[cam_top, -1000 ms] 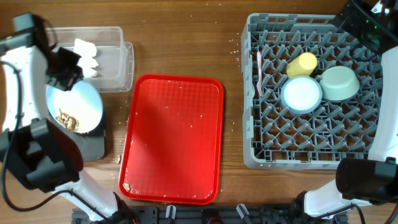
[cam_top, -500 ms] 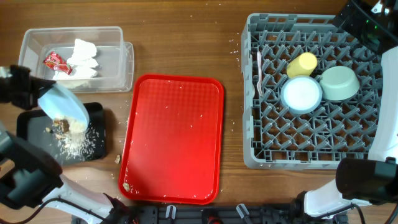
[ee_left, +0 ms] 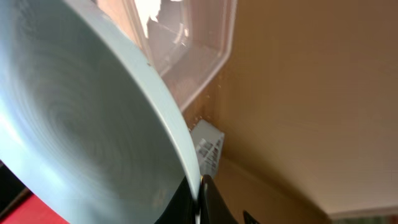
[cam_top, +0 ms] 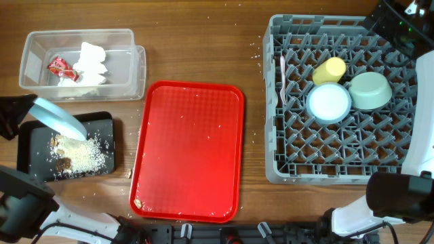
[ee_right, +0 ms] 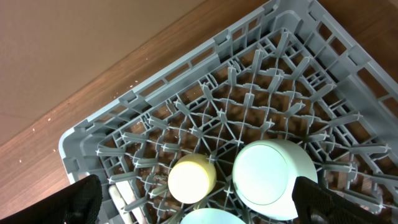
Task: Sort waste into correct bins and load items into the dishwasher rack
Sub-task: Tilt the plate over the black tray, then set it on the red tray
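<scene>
My left gripper (ee_left: 199, 194) is shut on the rim of the round light-blue plate (cam_top: 60, 119), which tilts steeply over the black tray (cam_top: 102, 125). It fills the left part of the left wrist view (ee_left: 81, 137). Brown-and-white food scraps (cam_top: 80, 157) lie on that tray. The clear tub (cam_top: 129, 68) holds the red wrapper (cam_top: 57, 66) and the white napkin (cam_top: 89, 59). The grey rack (cam_top: 339, 166) holds the yellow cup (cam_top: 329, 70), two mint bowls (cam_top: 329, 102) (cam_top: 370, 90) upside down, and white cutlery (cam_top: 282, 78). My right gripper (ee_right: 200, 202) is open above the cup (ee_right: 191, 179) and a bowl (ee_right: 273, 177).
The flat red serving tray (cam_top: 188, 150) lies between the bins and the rack, with a few crumbs on it. Crumbs are scattered on the wooden table near the tray's left edge. The right arm (cam_top: 400, 24) hangs over the rack's far right corner.
The left arm swung the plate from near the clear tub over the black tray and tipped it steeply. The scraps slid off onto the tray. The right arm has not moved.
</scene>
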`<control>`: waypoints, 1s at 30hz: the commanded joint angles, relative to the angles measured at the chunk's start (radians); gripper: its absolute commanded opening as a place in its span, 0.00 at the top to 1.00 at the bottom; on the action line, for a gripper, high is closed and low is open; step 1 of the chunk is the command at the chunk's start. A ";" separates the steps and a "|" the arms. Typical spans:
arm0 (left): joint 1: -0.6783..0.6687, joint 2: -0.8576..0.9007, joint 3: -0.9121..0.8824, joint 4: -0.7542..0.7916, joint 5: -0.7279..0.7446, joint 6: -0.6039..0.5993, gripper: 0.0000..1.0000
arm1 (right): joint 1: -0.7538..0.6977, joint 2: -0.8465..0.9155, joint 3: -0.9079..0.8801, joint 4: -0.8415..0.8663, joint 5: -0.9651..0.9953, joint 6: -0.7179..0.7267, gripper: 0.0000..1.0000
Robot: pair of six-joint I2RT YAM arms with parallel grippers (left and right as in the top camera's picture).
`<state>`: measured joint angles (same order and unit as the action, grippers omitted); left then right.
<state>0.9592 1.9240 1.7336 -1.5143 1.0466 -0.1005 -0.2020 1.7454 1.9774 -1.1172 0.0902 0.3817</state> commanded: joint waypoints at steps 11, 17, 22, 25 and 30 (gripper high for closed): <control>0.058 -0.019 -0.015 -0.172 0.095 0.246 0.96 | 0.000 -0.002 0.017 0.003 0.008 0.014 0.00; 0.003 -0.062 -0.015 -0.172 0.017 0.188 0.96 | 0.000 -0.002 0.017 0.003 0.008 0.014 0.00; -0.251 -0.148 -0.015 -0.171 -0.060 0.167 0.96 | 0.000 0.000 0.017 0.010 0.060 -0.008 0.00; -0.507 -0.176 -0.015 -0.148 -0.080 0.166 0.96 | 0.000 0.000 0.017 0.010 0.060 -0.008 0.00; -0.926 -0.174 -0.015 0.049 -0.307 -0.130 0.96 | 0.001 0.000 0.017 0.029 0.002 0.074 0.00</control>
<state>0.2623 1.7725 1.7229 -1.5604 0.9249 0.0036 -0.2020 1.7454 1.9774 -1.1053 0.1238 0.3885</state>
